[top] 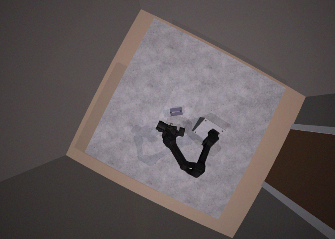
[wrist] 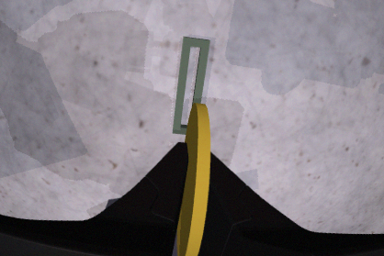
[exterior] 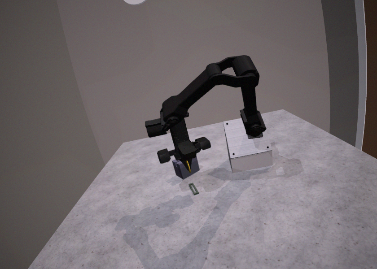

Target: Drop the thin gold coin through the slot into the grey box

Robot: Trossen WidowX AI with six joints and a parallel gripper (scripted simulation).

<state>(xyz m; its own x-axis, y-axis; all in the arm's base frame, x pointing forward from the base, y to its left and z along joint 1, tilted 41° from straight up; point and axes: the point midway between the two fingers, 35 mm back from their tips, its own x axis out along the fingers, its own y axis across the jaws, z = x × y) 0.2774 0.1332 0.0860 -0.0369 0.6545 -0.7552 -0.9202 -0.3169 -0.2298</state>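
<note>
The gold coin (exterior: 188, 165) (wrist: 199, 188) is on edge between the fingertips of my gripper (exterior: 189, 170) (wrist: 188, 152), which is shut on it and points down. The coin is raised above the table. The dark-green holder (top: 171, 124) (exterior: 195, 193) (wrist: 182, 87) lies flat on the table below, with its narrow opening empty. The closed grey box (top: 176, 109) (exterior: 195, 166) is bluish-grey. Its slot shows from above in the top view. In the exterior view the gripper and coin partly cover the box, which stands behind them.
The arm's base stands on a large pale block (top: 201, 127) (exterior: 251, 163) with dark screws in its top, to the right of the holder and the slotted box. The speckled grey table top (top: 211, 69) (exterior: 273, 217) has a tan border (top: 127, 49) and carries the arm's shadows.
</note>
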